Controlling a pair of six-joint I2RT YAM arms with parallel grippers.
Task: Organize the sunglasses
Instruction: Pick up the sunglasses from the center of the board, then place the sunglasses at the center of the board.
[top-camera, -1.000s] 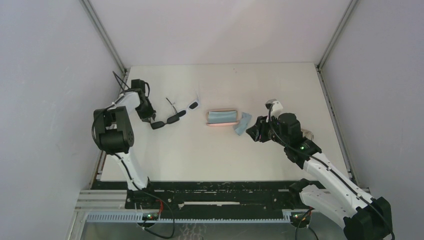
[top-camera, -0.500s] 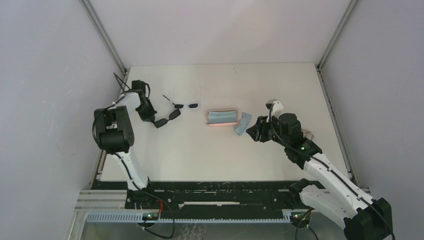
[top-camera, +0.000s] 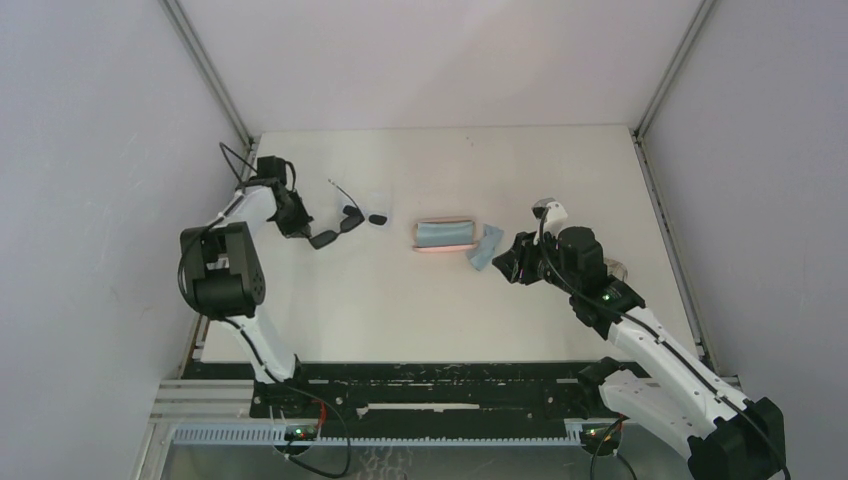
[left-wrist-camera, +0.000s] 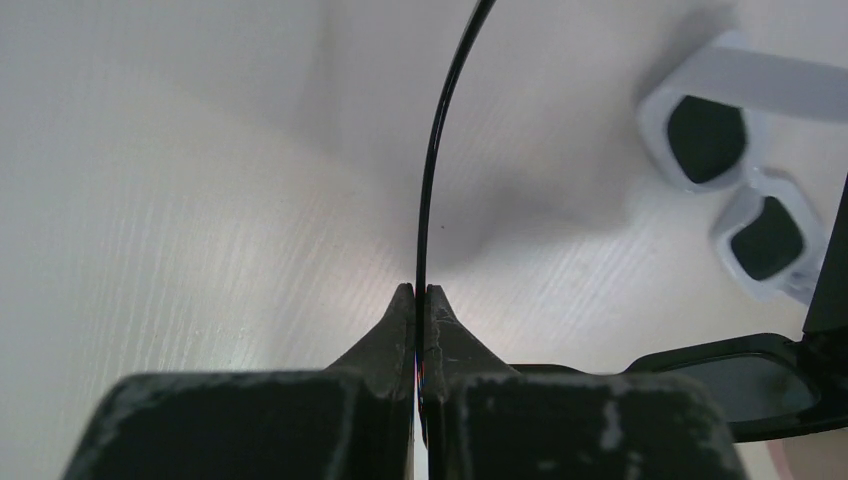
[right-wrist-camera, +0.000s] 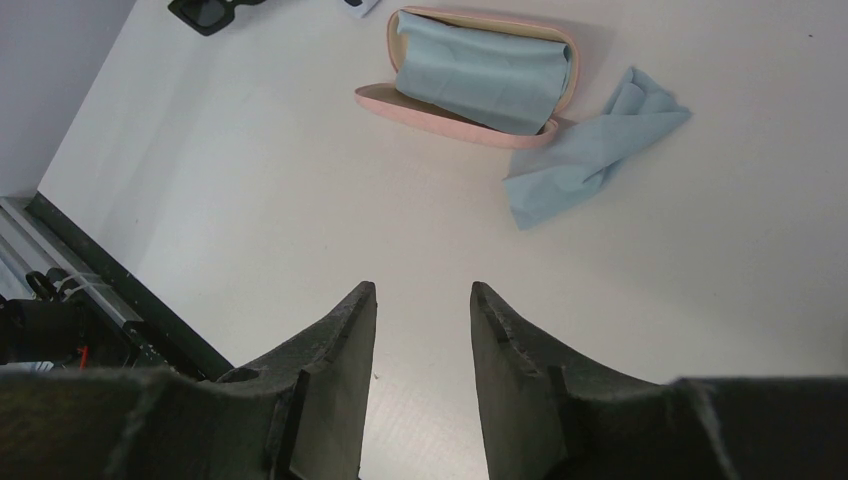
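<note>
My left gripper (top-camera: 302, 227) (left-wrist-camera: 420, 291) is shut on one thin black arm of the black sunglasses (top-camera: 325, 238) (left-wrist-camera: 745, 385) at the table's left side. That arm runs straight up from my fingertips in the left wrist view. The white sunglasses (top-camera: 374, 214) (left-wrist-camera: 735, 195), with small dark lenses, lie just right of the black pair, close to it. My right gripper (top-camera: 500, 262) (right-wrist-camera: 422, 290) is open and empty, hovering near the middle right, below the cloth. The black pair also shows in the right wrist view (right-wrist-camera: 205, 12).
An open pink case (top-camera: 444, 246) (right-wrist-camera: 445, 113) with a light-blue cloth (right-wrist-camera: 480, 68) inside lies mid-table. A second light-blue cloth (top-camera: 486, 247) (right-wrist-camera: 590, 150) lies crumpled by its right end. The enclosure's left wall stands close behind my left arm.
My left gripper has turned and lifted slightly with the black sunglasses, which swung up and slightly right. The white pair has shifted a little left and turned. The right arm has not moved.
</note>
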